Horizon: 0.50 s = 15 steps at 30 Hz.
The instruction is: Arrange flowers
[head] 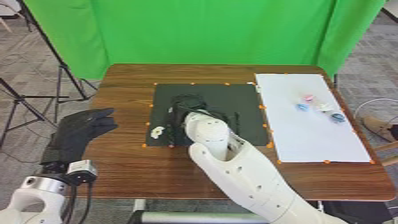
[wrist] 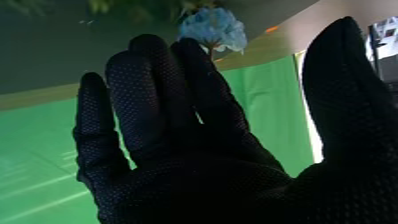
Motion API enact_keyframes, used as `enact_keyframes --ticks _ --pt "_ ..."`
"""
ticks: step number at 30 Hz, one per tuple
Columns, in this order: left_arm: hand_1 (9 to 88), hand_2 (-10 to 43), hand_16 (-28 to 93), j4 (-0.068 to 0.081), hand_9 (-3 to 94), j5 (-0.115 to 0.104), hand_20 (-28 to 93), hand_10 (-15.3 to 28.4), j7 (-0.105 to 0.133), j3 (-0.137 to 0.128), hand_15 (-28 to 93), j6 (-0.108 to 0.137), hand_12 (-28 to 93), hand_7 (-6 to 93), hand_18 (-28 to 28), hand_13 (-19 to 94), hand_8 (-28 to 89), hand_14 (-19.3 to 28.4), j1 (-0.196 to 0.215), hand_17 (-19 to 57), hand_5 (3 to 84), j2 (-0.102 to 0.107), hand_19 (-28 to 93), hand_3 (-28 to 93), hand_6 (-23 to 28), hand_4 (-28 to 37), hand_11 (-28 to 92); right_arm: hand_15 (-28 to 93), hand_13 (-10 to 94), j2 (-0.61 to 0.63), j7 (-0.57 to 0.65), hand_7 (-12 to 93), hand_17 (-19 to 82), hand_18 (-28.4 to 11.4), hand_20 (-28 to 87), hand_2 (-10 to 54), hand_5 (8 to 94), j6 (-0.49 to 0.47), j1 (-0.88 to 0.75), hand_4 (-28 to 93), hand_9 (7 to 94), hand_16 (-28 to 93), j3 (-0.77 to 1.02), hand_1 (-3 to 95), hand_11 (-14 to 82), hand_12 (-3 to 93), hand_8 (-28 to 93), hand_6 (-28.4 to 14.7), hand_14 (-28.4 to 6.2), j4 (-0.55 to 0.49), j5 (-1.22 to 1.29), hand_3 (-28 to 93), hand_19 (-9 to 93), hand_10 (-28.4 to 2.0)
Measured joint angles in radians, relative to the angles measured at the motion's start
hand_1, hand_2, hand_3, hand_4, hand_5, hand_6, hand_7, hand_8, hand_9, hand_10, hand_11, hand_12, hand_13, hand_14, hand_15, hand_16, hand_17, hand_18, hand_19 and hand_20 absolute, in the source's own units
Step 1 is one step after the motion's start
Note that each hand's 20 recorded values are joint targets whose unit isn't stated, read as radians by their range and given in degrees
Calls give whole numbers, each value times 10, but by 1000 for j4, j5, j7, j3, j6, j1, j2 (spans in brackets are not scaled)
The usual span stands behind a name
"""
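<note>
The right hand (head: 189, 103) is over the black mat (head: 242, 93), widely open, fingers straight and thumb well apart; whether it touches the thin stem near its fingertips, I cannot tell. On this stem is a pale blue flower (wrist: 213, 29), round, with many ruffled petals. A small white flower (head: 157, 132) lies on the mat. The left hand (head: 78, 133), with relaxed fingers, is at the table's left side.

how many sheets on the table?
2: the black sheet mid-table, with a white flower by its near left corner, and the white sheet on the table's right side.
</note>
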Motion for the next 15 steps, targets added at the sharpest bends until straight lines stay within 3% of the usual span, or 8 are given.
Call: enact_keyframes --ticks 6,8,12,15 --pt "282 57 -130 0 436 0 176 233 -1 -3 665 0 108 212 217 338 -113 284 4 -83 498 -2 591 814 149 -113 471 826 401 -1 -13 142 56 -284 267 -23 563 17 -3 -283 494 146 -12 258 462 196 -101 -116 -230 -10 -4 697 705 -238" --pt "283 57 -131 -2 436 1 175 233 -2 -8 664 0 107 211 217 338 -114 284 10 -83 499 -3 591 814 150 -115 471 833 400 0 -12 142 66 -284 283 -27 545 44 -3 -283 484 141 -22 252 468 197 -100 -124 -247 -12 -15 697 707 -257" --pt "282 57 -133 -10 431 0 174 233 -1 -25 653 3 105 207 217 330 -113 284 30 -83 498 -5 589 817 151 -115 458 839 395 18 8 144 81 -284 294 -31 533 182 10 -282 470 135 -81 241 479 196 -97 -132 -258 -11 -82 706 711 -271" --pt "283 56 -132 -24 426 -5 172 232 8 -45 649 16 105 201 217 327 -111 284 65 -83 496 -5 587 818 152 -115 450 840 395 43 12 145 85 -284 298 -29 532 282 30 -282 467 132 -125 239 482 194 -97 -133 -259 -21 -157 711 711 -273"
